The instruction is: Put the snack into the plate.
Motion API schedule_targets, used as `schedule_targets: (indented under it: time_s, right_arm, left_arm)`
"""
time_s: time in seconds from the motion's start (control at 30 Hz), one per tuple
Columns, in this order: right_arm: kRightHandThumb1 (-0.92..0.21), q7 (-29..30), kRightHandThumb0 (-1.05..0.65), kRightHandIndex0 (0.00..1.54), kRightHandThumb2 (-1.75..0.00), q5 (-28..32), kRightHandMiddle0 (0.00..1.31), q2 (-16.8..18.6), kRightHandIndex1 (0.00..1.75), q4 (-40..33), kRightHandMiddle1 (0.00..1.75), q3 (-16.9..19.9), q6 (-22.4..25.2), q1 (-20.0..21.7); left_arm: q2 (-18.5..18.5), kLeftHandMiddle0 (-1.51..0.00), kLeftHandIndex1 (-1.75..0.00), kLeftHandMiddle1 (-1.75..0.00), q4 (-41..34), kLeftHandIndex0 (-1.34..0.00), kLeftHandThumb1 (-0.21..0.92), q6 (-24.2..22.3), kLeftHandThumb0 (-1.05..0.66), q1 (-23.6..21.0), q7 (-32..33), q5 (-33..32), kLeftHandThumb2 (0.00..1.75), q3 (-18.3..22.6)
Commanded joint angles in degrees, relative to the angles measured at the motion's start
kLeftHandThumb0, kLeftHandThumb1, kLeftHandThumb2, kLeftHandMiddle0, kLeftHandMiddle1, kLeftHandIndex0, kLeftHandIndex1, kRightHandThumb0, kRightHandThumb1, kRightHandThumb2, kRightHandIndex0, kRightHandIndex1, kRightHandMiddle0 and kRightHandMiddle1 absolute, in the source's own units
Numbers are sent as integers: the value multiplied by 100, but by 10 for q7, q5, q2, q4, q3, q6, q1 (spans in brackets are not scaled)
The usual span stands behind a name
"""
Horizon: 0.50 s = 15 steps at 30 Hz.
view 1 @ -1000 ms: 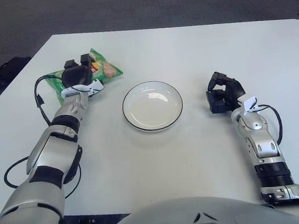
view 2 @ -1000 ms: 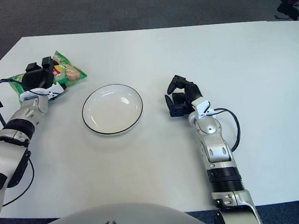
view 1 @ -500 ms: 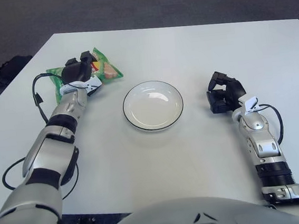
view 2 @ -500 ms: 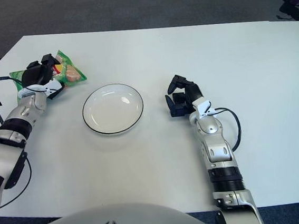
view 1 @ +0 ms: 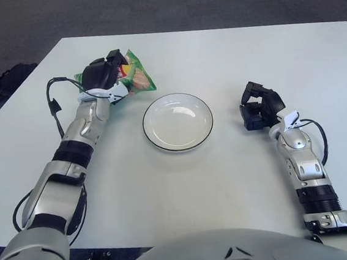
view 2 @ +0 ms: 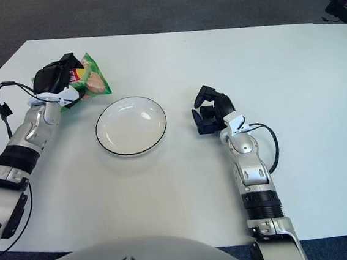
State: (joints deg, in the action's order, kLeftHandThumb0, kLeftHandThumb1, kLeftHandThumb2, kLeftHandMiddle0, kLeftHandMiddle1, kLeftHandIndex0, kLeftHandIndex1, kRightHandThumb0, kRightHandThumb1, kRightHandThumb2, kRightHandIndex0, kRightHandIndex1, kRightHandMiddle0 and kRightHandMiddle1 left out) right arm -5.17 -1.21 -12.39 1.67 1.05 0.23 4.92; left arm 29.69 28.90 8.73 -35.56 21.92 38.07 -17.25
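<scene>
Bare bench [view 1: 185,184] lies between the left hand [view 1: 102,75], closed around the snack [view 1: 138,78], and the plate [view 1: 177,121], with nothing standing in that gap. The right hand [view 1: 258,106] sits well right of the plate, outside this stretch.

The snack [view 1: 136,77] is a crinkled green bag of glossy plastic film that catches the light along its folds. The left hand [view 1: 102,74] gripping it and the right hand [view 1: 258,106] both look like matt black plastic, on forearms of smooth silver metal. The plate [view 1: 177,121] is glazed white ceramic with a thin dark rim and a soft sheen. The table [view 1: 216,58] is smooth, matt and white.
</scene>
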Motion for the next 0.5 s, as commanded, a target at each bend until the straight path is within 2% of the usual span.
schedule_targets:
  time_s: [0.0,0.17,0.3,0.47]
  right_arm:
    - [-29,-11,-50,127,-135,-6,64,1,175,42,175,-8,26,-27]
    - [-29,-11,-49,126,-135,-7,64,0,175,46,175,-8,23,-25]
    - [-29,-13,-49,126,-135,-6,64,0,175,49,175,-8,22,-23]
    - [-29,-13,-49,126,-134,-9,64,-1,175,50,175,-10,22,-22]
  left_arm:
    - [4,-87,-175,-162,-65,-64,0,3,0,0,20,31,163,5]
    - [-1,-81,-175,-168,-107,-60,5,3,0,10,15,47,160,7]
    - [-1,-77,-175,-172,-164,-58,8,24,0,22,-2,42,159,10]
    - [-9,-81,-175,-170,-228,-58,6,58,0,34,-32,28,160,8]
